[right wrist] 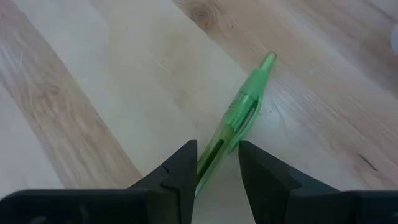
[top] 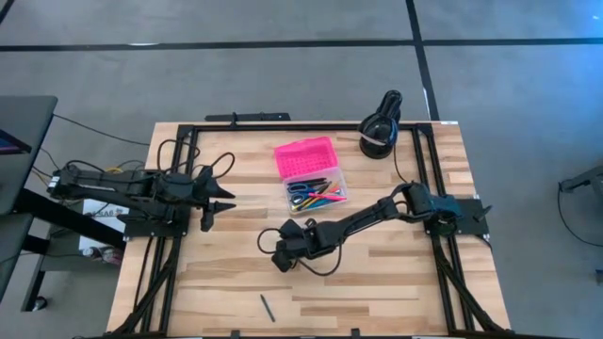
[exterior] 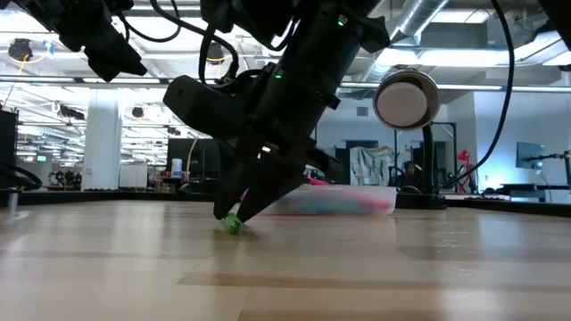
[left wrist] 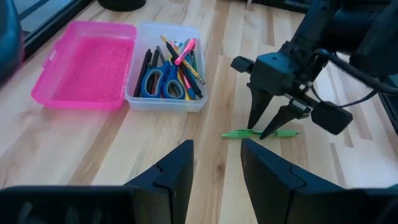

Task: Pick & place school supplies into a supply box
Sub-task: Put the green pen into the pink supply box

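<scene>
On the table, we see the right gripper lowered over a green pen lying flat on the wood, its fingers parted, straddling the pen without clasping it. Near it stands the supply box, its pink lid open flat, scissors and pens inside. Our left gripper waits at the left side, fingers spread, holding nothing. A dark pencil lies near the front edge.

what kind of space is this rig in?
Likely a large open lab or industrial workspace: exposed ceiling ducts and long light strips in the low view, plus a bare concrete floor around the wooden table.
</scene>
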Robot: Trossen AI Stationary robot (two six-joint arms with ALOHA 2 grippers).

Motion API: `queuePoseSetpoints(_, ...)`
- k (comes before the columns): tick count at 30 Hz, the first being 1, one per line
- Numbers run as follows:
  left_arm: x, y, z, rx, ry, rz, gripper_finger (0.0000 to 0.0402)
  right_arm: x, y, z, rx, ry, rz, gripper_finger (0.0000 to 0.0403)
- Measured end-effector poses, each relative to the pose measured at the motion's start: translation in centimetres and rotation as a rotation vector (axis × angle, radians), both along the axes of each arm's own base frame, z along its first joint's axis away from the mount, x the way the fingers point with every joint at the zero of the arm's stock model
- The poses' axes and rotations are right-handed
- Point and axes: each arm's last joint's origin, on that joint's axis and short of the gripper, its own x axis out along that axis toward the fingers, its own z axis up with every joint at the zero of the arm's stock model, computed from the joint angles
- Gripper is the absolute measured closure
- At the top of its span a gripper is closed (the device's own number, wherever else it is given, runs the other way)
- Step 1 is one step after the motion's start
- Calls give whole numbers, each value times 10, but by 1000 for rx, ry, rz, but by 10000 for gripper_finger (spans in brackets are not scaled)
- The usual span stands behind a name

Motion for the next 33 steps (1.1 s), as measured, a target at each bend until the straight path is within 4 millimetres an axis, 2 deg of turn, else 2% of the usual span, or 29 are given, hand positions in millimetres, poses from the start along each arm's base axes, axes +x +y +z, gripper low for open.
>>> queuePoseSetpoints(9, 1, 0, 3, 3, -31, 16, 275, -5, 2, 0, 40, 53, -24, 291)
queuePoseSetpoints(17, 1, 1, 3, 1, -33, 25, 275, -18, 14, 0, 51, 158, 52, 294)
queuePoseSetpoints(26, 2, 1, 4, 4, -52, 35, 275, -30, 8, 3, 225, 336, 61, 333)
queuePoseSetpoints(33, 2, 1, 4, 5, -52, 38, 275, -28, 6, 11, 224, 381, 78, 357)
